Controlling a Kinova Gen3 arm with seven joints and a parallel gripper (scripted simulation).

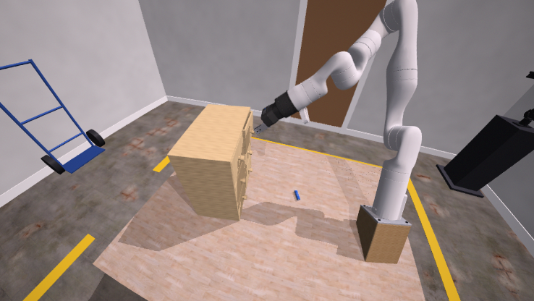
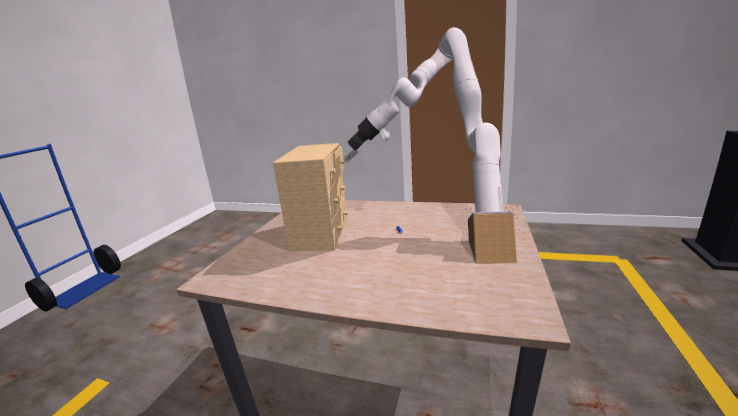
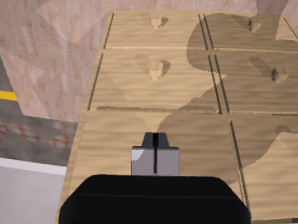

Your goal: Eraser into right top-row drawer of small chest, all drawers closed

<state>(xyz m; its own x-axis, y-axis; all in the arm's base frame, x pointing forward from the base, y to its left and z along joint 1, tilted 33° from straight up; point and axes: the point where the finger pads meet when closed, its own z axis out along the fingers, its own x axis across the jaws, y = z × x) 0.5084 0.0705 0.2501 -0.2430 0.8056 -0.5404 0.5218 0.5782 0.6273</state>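
Claw (image 3: 154, 152) pinched shut in wrist view

I see a light wooden table (image 2: 361, 304) on dark legs. On it stand the chest (image 2: 305, 206) far left and the arm's pedestal (image 2: 493, 240) far right. The blue eraser (image 2: 398, 229) lies between them.

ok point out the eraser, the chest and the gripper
eraser (image 1: 297, 194), top view, middle of the blue block
chest (image 1: 215, 130), top view, its top board
gripper (image 1: 259, 129), top view, its shut fingertips

The hand (image 3: 154, 160) hides the top drawer's knob in the wrist view
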